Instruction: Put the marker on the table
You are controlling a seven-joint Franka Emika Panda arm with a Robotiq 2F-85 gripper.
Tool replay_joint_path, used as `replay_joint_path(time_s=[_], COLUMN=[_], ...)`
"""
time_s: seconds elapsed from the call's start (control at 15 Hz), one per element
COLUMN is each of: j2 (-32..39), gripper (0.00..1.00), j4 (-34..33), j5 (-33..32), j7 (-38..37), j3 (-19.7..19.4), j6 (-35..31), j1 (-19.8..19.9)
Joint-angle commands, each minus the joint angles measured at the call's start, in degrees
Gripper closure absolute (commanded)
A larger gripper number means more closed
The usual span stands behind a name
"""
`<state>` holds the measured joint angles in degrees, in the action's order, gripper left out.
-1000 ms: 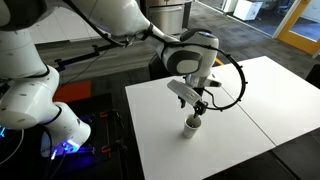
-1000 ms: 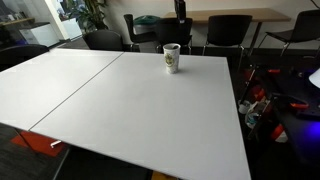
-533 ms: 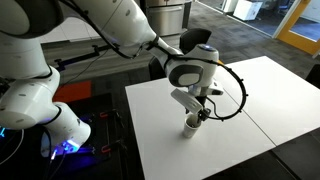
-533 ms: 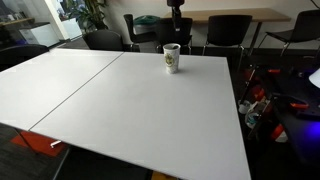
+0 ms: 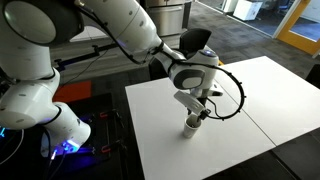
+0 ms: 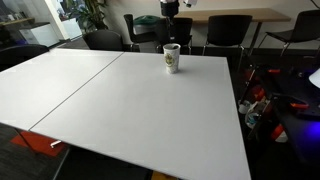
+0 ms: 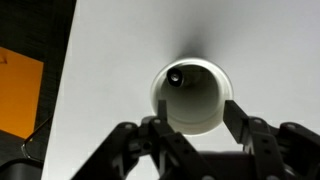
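A small white-grey cup stands on the white table, near its edge in an exterior view. In the wrist view I look straight down into the cup. The dark end of the marker shows inside it, leaning on the rim. My gripper is open, with one finger on each side of the cup and nothing held. In an exterior view it hangs just above the cup. In the other it is at the top edge.
The table seam runs to one side of the cup. Dark chairs stand behind the table's far edge. A black cable loop hangs off the wrist. An orange patch lies on the floor beyond the table edge.
The arm has come down with a little sideways shift, so the gripper now sits lower over the cup. The cup has not moved.
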<state>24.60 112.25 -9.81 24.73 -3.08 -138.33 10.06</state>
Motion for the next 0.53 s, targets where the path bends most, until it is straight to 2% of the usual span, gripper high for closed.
replay_joint_path(time_s=[0.0, 0.47], j2=[2.24, 4.12], gripper=[0.42, 0.47], j4=[-3.11, -4.5], j5=[0.85, 0.55], j7=[0.75, 0.52], j3=[0.75, 0.87], j6=[-0.08, 0.2], j1=[0.32, 0.41])
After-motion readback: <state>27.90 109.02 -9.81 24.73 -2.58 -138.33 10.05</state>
